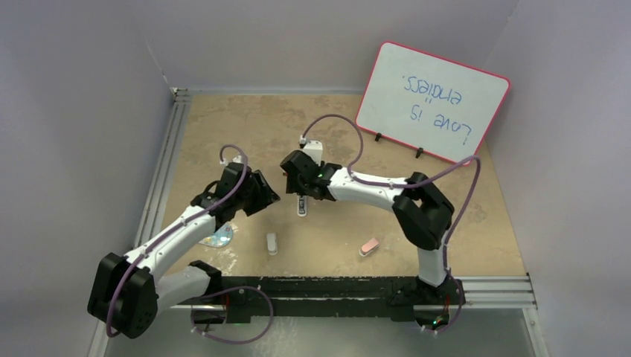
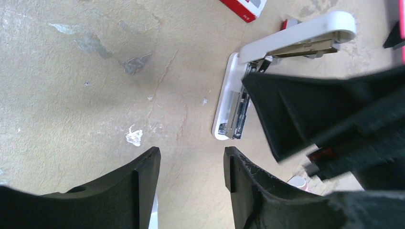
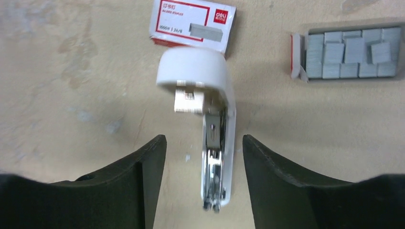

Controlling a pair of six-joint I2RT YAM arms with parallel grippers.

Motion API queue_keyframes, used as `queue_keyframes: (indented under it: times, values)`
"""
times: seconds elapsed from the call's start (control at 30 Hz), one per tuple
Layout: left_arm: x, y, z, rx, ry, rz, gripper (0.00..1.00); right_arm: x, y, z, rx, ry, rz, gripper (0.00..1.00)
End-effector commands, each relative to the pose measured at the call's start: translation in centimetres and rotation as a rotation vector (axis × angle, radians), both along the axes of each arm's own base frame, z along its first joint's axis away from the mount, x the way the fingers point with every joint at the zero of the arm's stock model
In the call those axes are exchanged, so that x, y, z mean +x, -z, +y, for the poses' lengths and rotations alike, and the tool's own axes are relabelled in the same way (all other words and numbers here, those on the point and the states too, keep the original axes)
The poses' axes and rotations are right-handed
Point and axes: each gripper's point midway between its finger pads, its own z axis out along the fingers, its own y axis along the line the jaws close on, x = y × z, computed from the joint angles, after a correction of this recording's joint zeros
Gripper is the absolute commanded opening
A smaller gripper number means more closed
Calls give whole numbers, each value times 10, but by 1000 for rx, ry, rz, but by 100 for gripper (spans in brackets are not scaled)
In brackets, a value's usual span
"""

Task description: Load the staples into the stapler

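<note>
the white stapler [image 3: 193, 67] lies opened on the tan worktop [image 3: 71, 109], its lid swung up. its bare metal channel runs between the fingers of the right hand [image 3: 204, 142], which stand apart with a gap on each side, gripping nothing. the staples [image 3: 351, 52] lie as silvery strips in an open tray [image 3: 297, 52] beyond the stapler, near the red-and-white box sleeve [image 3: 191, 24]. the left hand [image 2: 191, 160] hovers beside the stapler, fingers apart, holding nothing.

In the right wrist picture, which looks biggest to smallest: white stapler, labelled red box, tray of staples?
1. Open white plastic stapler, though it is nearest the camera.
2-3. Red-edged tray of silvery staple strips and red-and-white labelled box: about alike, not ranked.
</note>
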Motion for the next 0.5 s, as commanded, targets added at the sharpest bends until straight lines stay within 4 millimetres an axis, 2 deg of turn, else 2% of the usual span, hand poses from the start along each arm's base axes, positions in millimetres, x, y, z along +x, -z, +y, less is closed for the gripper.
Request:
queue_keyframes:
  times: [0.0,0.17,0.33,0.47]
  values:
    - [9,-27,-9,-57,32,-113,53,-14,-59,0,160,-13,-39,60]
    - [12,-51,-11,-63,67,-198,54,-25,-72,-47,132,83,-68,59]
    - [17,-76,-13,-61,120,-306,56,-43,-63,-107,25,219,-30,60]
    - [21,-89,-18,-86,140,-374,56,-62,-57,-165,-152,349,-20,63]
